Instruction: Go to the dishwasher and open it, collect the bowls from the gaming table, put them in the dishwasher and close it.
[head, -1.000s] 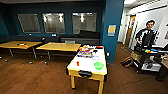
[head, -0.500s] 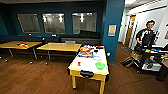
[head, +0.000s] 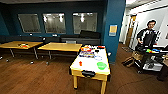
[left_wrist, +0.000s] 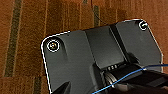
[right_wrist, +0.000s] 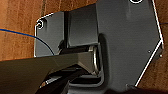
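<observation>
The gaming table stands in the middle of the head view, with a white top, a yellow frame and legs, and a black slot at its near end. A bright green bowl lies on the top near the front right corner. A small orange thing sits to the bowl's left, and several colourful items crowd the far end. The dishwasher is out of view. Both wrist views look down on brown floor past the robot's dark plates.
Two yellow tables stand to the left, in front of a dark sofa under the windows. A blue pillar rises behind the gaming table. At the right a person stands by a loaded cart.
The whole head view has shifted slightly, so the gaming table sits a little further right in the picture. Nothing on it has moved.
</observation>
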